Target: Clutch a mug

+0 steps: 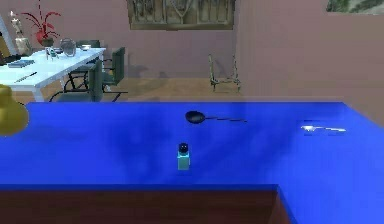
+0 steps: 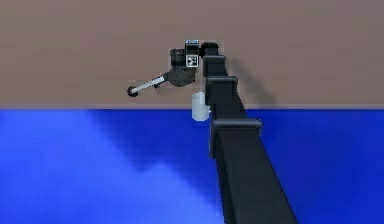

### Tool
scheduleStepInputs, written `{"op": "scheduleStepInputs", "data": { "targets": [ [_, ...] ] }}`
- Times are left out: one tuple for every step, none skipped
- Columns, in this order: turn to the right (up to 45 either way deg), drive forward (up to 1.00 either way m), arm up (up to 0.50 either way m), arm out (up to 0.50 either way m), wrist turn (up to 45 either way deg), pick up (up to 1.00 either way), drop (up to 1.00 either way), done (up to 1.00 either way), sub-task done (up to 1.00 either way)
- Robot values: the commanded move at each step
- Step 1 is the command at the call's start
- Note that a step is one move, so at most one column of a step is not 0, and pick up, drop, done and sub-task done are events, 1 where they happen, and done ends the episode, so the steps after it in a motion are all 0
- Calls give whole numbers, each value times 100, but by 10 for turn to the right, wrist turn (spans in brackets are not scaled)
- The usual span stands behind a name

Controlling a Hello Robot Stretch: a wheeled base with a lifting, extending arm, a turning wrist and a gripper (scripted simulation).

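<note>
In the arm side view my dark arm point(image 2: 240, 150) reaches out over a blue countertop point(image 2: 90, 170). The gripper point(image 2: 140, 90) is at the arm's far end, and its thin fingers point(image 2: 150, 84) point to the view's left with only brown wall behind them, so it holds nothing. A small pale cylinder, possibly a mug point(image 2: 200, 106), stands at the counter's far edge, close against the arm's left side and below the gripper's body. I cannot tell whether the arm touches it.
In the forward view the blue counter point(image 1: 120, 140) carries a black ladle-like utensil point(image 1: 197, 118), a small dark-capped green bottle point(image 1: 183, 157), a pale utensil point(image 1: 322, 128) and a yellow thing point(image 1: 10, 112). Beyond are a white dining table point(image 1: 55, 66) with chairs and a wire chair point(image 1: 224, 72).
</note>
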Motion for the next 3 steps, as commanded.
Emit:
{"op": "scheduleStepInputs", "data": {
  "targets": [
    [0,0,0,0,450,0,0,0,0],
    [0,0,0,0,90,0,0,0,0],
    [0,0,-16,0,0,0,0,0,0]
  ]
}}
